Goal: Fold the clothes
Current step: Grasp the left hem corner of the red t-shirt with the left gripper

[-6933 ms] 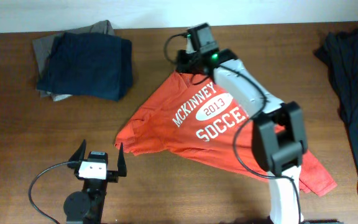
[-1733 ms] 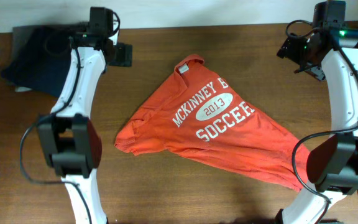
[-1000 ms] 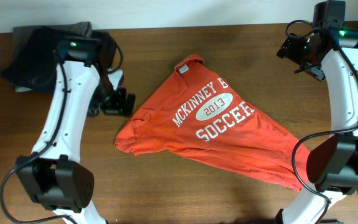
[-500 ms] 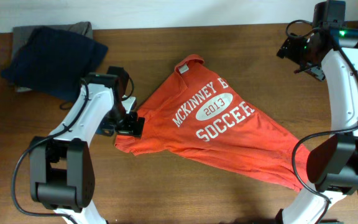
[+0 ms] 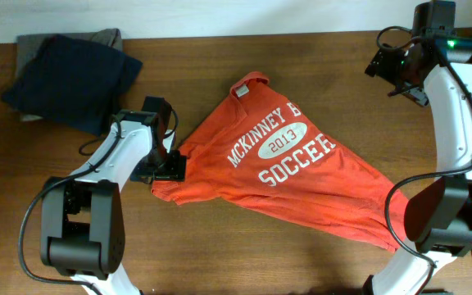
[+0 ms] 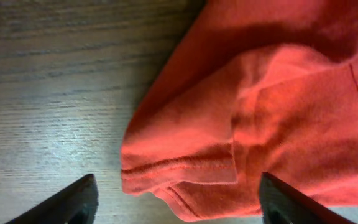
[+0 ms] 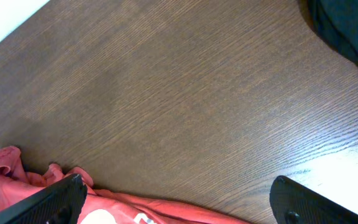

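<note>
The clothes, a red-orange T-shirt [image 5: 285, 164] with white lettering, lie spread in a rough triangle across the table's middle. My left gripper [image 5: 173, 166] is down at the shirt's left sleeve corner. In the left wrist view its jaws [image 6: 179, 205] stand open, one on each side of the bunched sleeve hem [image 6: 185, 168], without pinching it. My right gripper [image 5: 393, 79] hangs open at the back right, apart from the shirt. In the right wrist view it [image 7: 179, 202] holds nothing, and the shirt's collar edge [image 7: 5, 180] shows at the lower left.
A folded stack of navy and grey garments [image 5: 68, 70] sits at the back left corner. More dark clothing [image 7: 347, 25] lies at the table's right edge. Bare brown tabletop [image 5: 72, 188] shows left of the shirt.
My left arm has swung from the folded stack at the back left down to the shirt's left sleeve corner, its jaws narrowing a little. The right arm has moved to the back right and opened its jaws.
</note>
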You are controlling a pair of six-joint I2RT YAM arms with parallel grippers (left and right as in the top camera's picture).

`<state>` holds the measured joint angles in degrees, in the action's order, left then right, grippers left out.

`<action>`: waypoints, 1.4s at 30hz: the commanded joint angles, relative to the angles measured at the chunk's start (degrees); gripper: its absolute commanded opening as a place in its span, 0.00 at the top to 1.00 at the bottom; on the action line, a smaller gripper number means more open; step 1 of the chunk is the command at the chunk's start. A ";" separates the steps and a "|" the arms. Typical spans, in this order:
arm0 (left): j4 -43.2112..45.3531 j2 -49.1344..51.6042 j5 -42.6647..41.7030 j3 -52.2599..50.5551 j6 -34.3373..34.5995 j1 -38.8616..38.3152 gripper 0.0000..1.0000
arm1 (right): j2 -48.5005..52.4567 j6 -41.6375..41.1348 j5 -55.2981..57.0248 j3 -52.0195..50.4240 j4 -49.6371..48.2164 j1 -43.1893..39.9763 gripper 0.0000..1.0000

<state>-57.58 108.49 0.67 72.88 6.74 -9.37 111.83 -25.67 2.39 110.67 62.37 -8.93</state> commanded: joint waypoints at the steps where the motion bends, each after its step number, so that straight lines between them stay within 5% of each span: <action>1: 0.66 0.28 3.43 -1.36 3.52 -0.39 0.22 | 0.07 -0.09 0.90 0.17 -0.15 -0.13 0.01; 11: 1.42 0.28 4.17 -2.69 4.66 -2.29 0.23 | 0.07 -0.09 0.90 0.17 -0.15 -0.13 0.01; 22: 2.29 0.31 10.97 -2.69 13.22 -8.11 0.23 | 0.07 -0.09 0.90 0.17 -0.15 -0.13 0.01; 42: 3.91 3.82 11.06 -2.69 13.42 -7.96 0.32 | 0.07 -0.09 0.90 0.17 -0.15 -0.13 0.01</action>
<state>-53.87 109.80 11.03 70.59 19.35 -17.56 111.83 -25.71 2.39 110.67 62.35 -8.93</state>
